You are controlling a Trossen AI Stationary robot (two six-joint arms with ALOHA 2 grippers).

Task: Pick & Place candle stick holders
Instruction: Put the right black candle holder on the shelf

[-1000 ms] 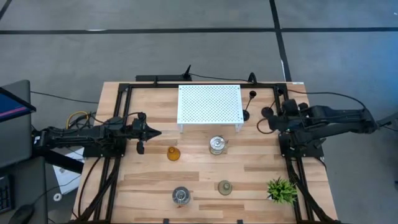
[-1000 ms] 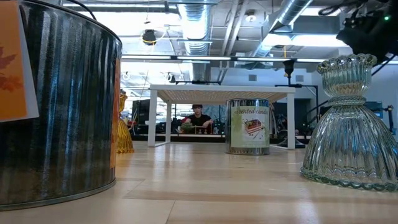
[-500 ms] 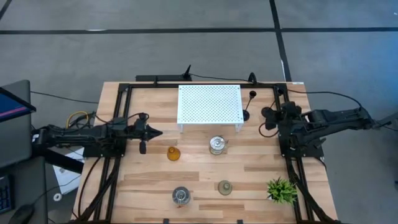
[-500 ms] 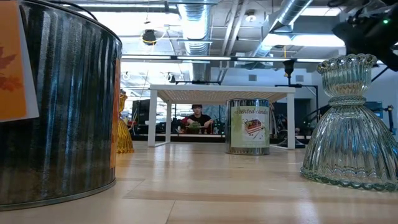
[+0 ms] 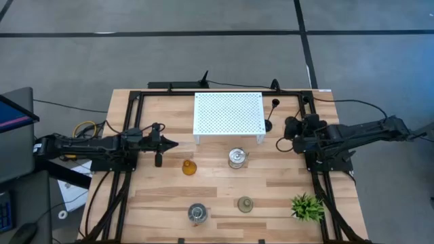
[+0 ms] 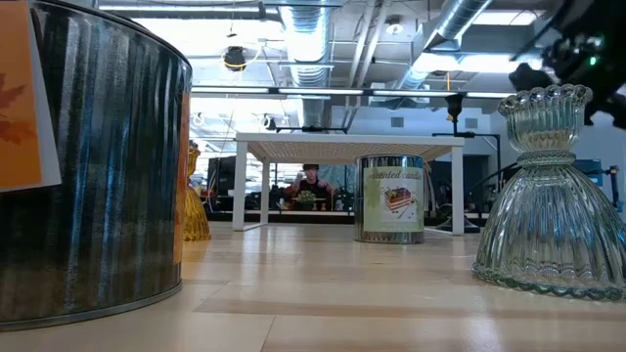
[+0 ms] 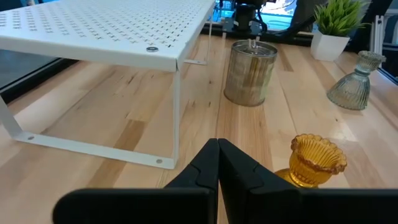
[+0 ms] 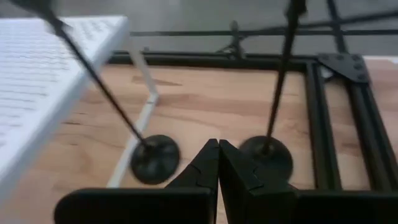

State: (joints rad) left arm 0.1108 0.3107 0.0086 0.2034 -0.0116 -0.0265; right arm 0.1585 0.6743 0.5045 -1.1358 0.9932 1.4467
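High view: right gripper (image 5: 283,143), fingers pinched together and empty, has swung round toward the two black holders (image 5: 272,115) at its 11 o'clock, probably lining up a grab; left gripper (image 5: 169,144) closed too, idle near amber holder (image 5: 188,167)

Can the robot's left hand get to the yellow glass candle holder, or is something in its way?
Probably yes. The left hand is shut and sits just beside the yellow glass candle holder, with only bare table between them. The white stand is off to the side, not in the path. The hand would need to open first.
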